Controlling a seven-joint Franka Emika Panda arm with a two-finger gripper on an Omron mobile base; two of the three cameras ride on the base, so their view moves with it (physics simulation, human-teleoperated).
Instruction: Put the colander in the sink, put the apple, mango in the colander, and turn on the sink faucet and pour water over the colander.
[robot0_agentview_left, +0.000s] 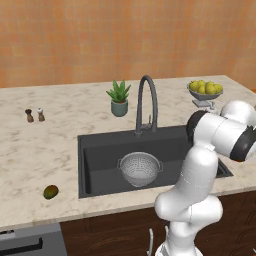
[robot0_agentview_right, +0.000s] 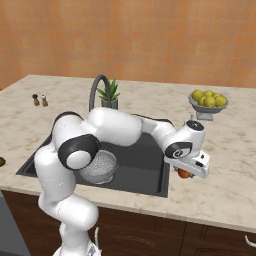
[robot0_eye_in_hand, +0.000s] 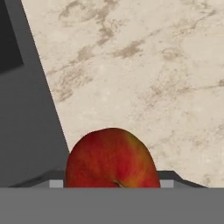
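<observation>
Wide open marble bench (robot0_agentview_left: 45, 145) on the left, with just the mango (robot0_agentview_left: 50, 191) near the front edge and two small shakers (robot0_agentview_left: 34, 115) far back. The sink (robot0_agentview_left: 100, 150) lies open from above, the colander (robot0_agentview_left: 140, 168) sitting mid-basin with bare floor all round it. Behind the basin the faucet (robot0_agentview_left: 146, 102) arches high over the back rim, and a potted plant (robot0_agentview_left: 119, 98) stands just beside it. Over on the right, the hand (robot0_agentview_right: 186, 172) sits low at the sink's right rim with the apple (robot0_eye_in_hand: 112, 158) between its fingers; the fruit bowl (robot0_agentview_right: 208, 102) stands well back, bare bench between.
</observation>
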